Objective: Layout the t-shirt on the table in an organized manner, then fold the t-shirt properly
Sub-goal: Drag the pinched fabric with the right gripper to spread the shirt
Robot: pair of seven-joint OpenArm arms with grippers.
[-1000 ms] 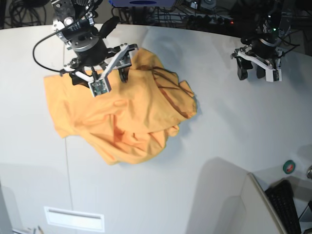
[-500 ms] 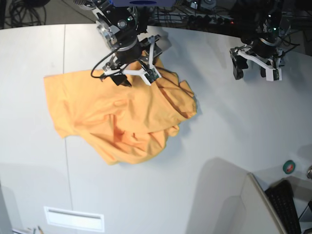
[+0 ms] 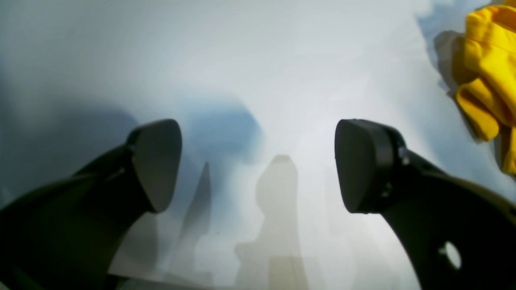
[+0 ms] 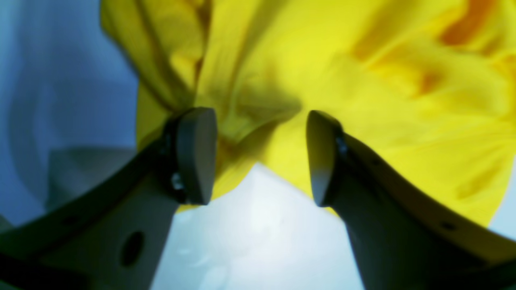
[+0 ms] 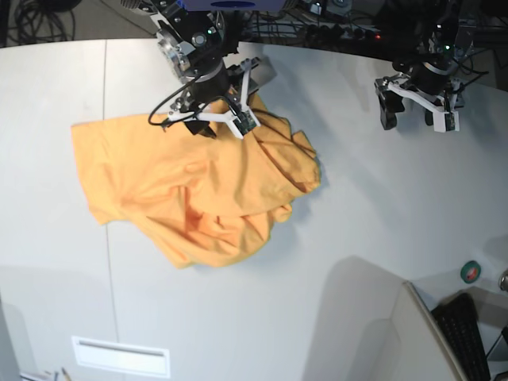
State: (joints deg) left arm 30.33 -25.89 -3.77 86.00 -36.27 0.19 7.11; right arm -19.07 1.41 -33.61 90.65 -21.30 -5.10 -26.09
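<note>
Hovering above t-shirt (image 5: 190, 190) top edge, right gripper (image 4: 258, 157) unclenched; left gripper (image 3: 258, 165) released over bare table (image 3: 258, 60).

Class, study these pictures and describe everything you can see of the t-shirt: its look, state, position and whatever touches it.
The t-shirt is orange-yellow, soft cotton-looking fabric, lying crumpled and unfolded on the white table. Its left part lies fairly flat; the right side is bunched into folds, with a dark line showing in the creases. The right gripper hovers above its upper edge, jaws parted over a fold; it is not gripping. The left gripper is well clear.
</note>
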